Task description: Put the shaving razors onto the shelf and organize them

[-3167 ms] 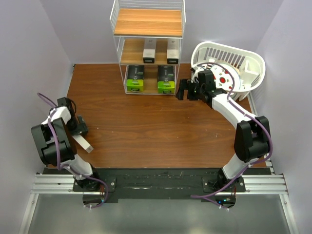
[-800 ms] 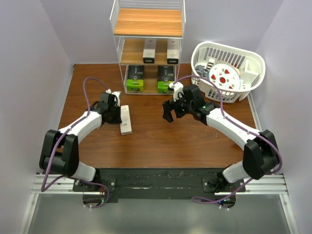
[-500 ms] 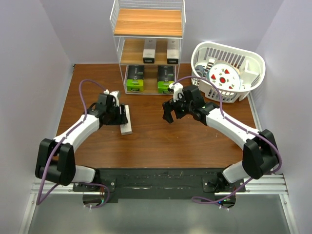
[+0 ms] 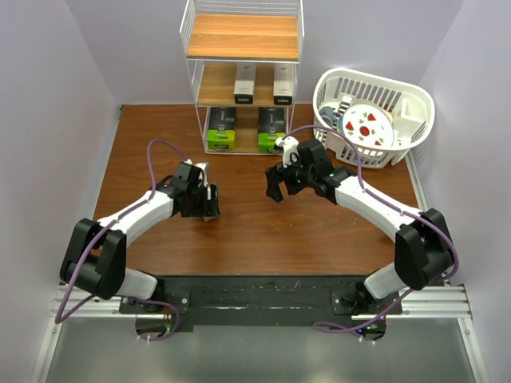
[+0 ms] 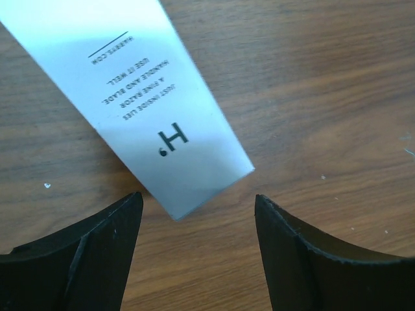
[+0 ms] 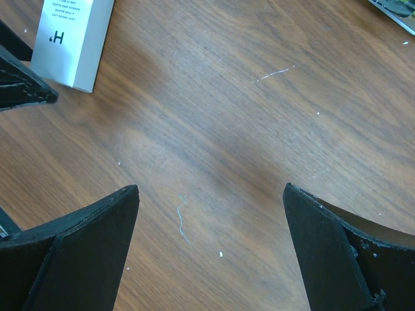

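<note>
A slim white razor carton (image 5: 130, 91) printed with an "H" lies flat on the wooden table. Its near corner sits just beyond the fingertips of my left gripper (image 5: 198, 197), which is open and holds nothing. From above, that gripper (image 4: 207, 203) covers the carton. The right wrist view shows the same carton (image 6: 71, 42) at the upper left. My right gripper (image 4: 279, 182) hovers open and unloaded over bare wood (image 6: 211, 188). The shelf (image 4: 243, 36) stands at the back, with two white cartons (image 4: 244, 84) on its middle tier and two black, green-ended packs (image 4: 221, 129) on the bottom tier.
A white slatted basket (image 4: 415, 100) stands at the back right beside the shelf, holding a round plate with red spots (image 4: 366, 124) and other items. Purple walls close in the table on both sides.
My left gripper has closed a little and the white carton still lies on the table, while the gripper shifted right and nearer. The right arm has also moved.
</note>
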Motion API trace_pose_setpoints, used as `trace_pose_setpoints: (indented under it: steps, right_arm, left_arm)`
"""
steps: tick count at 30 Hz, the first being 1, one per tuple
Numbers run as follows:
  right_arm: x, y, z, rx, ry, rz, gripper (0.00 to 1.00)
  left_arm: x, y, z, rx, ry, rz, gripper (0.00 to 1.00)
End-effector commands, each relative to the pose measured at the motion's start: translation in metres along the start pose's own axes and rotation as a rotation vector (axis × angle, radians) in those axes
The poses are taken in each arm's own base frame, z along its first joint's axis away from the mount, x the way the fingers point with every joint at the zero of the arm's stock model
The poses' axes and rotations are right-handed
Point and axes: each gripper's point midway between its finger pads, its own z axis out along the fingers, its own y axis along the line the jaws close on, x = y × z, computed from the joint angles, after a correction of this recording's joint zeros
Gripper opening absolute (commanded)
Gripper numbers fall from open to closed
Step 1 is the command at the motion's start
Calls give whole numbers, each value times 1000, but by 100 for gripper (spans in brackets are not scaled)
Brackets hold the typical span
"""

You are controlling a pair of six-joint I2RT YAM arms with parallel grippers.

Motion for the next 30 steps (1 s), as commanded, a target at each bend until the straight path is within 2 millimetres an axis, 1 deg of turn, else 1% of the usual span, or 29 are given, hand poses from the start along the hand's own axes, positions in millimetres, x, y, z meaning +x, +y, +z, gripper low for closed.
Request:
trace_pose_setpoints:
  steps: [1,4,8,9,11,14,16,17,18,19,21,23,24,25,26,30]
  right_arm:
    - [-11,2,-5,-4,-45,4,98]
    - [-9,2,-4,-4,-41,4,98]
    - [-9,2,-3,-4,-38,4,98]
    - [-8,2,-2,-4,-36,4,98]
    - [-8,1,-1,-3,-34,7,98]
    - [-9,1,1,-6,-32,10,98]
    - [-13,1,1,-6,-38,11,98]
    - [-14,2,2,-8,-38,10,98]
    - [-13,1,3,-6,-35,13,98]
    - [-15,1,3,-8,-39,11,98]
    - [-16,1,4,-9,-38,14,98]
    - [-16,2,4,-10,-34,12,98]
    - [-16,1,4,-8,-35,13,98]
    - [-15,1,4,-6,-33,13,98]
    - [-15,1,4,-6,-33,15,98]
    - [-12,1,5,-4,-27,23,98]
  left_arm:
    - [0,9,10,-61,-2,-36,75]
    - [-1,12,15,-77,2,-45,75]
    - [-7,3,16,-46,-2,-38,75]
    - [-5,4,15,-53,7,-35,75]
    - [-9,8,13,-78,-3,-40,72]
    - [-8,24,6,-152,-2,-40,67]
    - [-10,40,2,-199,-10,-59,63]
    - [-6,48,1,-218,-1,-70,63]
    - [-9,56,-2,-230,-9,-92,63]
    - [-8,58,-3,-229,-6,-98,62]
    - [-7,59,-5,-213,-10,-98,62]
    - [-5,55,-6,-188,-7,-93,63]
    - [-4,50,-8,-162,-6,-87,66]
    - [-4,46,-9,-137,-5,-81,70]
    - [-3,43,-9,-120,-3,-76,72]
    - [-8,40,-8,-104,-23,-35,74]
